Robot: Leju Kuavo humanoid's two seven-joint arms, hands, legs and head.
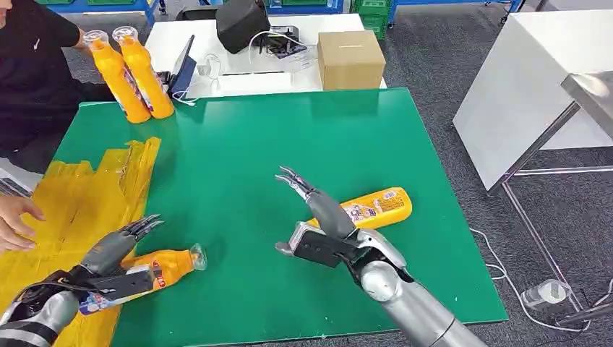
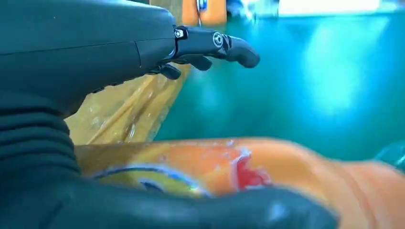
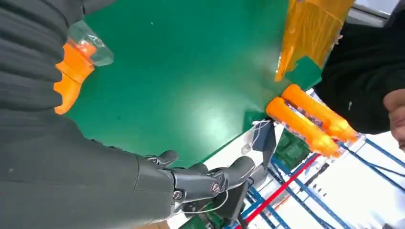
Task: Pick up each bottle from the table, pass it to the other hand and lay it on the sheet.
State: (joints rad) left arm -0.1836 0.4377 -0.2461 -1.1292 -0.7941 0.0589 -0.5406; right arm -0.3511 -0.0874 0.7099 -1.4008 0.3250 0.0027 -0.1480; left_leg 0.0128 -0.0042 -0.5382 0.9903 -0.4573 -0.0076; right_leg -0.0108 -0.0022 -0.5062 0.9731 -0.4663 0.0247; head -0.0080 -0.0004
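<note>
An orange bottle lies at the near edge of the yellow sheet, its clear cap pointing onto the green table. My left hand is over it with fingers stretched straight and apart from the bottle; only the thumb lies along it. My right hand hovers open above the table, fingers spread. Right behind it lies a second orange bottle, its neck and cap close to that wrist. Two more bottles stand upright at the table's far left corner.
A person in black sits at the far left, with one hand on the sheet. Behind the green table is a white table with a cardboard box, a black bag and a tablet. A white bench stands to the right.
</note>
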